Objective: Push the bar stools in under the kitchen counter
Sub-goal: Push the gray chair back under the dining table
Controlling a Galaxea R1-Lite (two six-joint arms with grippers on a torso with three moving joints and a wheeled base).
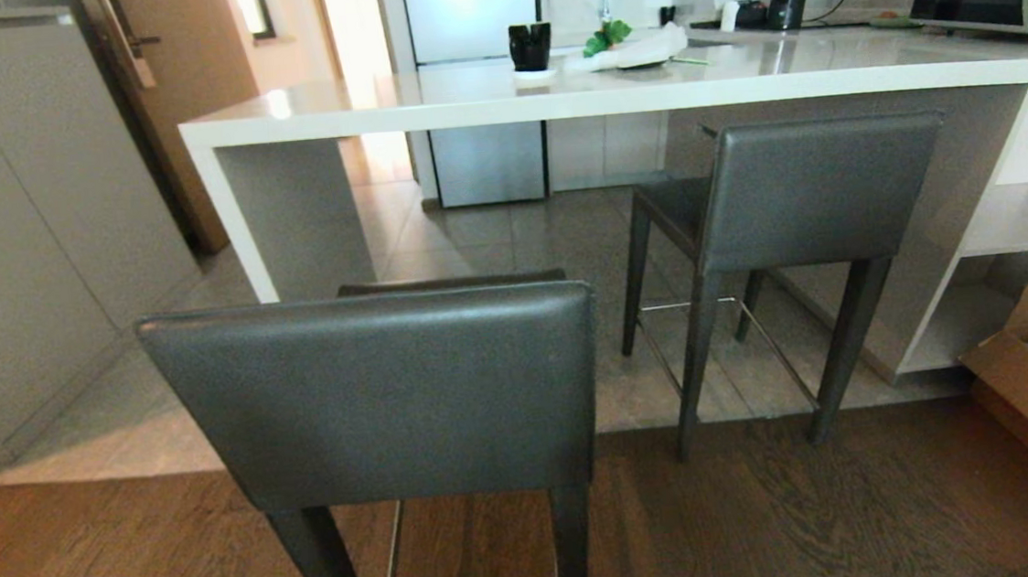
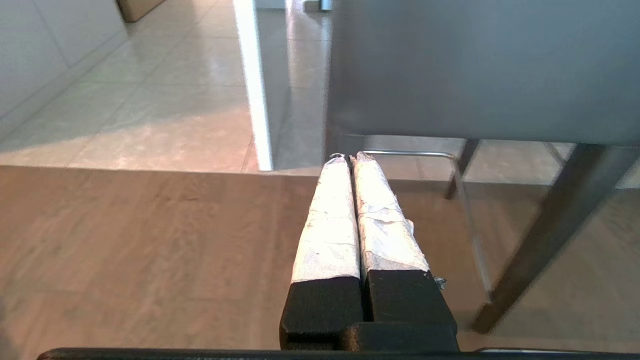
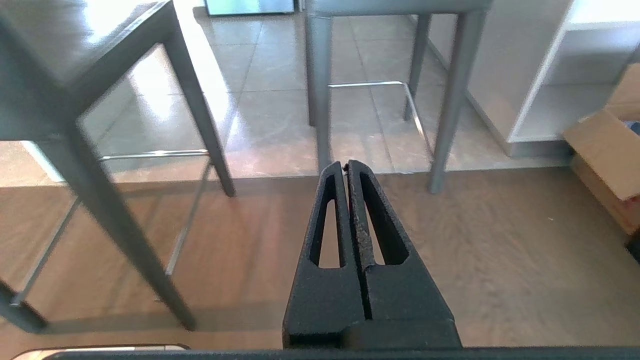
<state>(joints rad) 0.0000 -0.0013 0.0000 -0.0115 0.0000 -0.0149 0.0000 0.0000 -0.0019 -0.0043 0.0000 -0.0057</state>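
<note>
Nearest stands one bar stool (image 1: 376,396), its backrest toward the robot, all of it out on the wood floor and well clear of the kitchen counter (image 1: 481,103), so it still wants pushing in; further right the second bar stool (image 1: 791,198) sits partly under the slab, rear legs at the tile edge, likely needing a shorter shove; the left gripper (image 2: 350,159) hangs low beside the near stool's leg, tips pressed together, holding nothing; the right gripper (image 3: 346,164) likewise pressed together, empty, pointing between both stools; neither arm touches anything yet.
</note>
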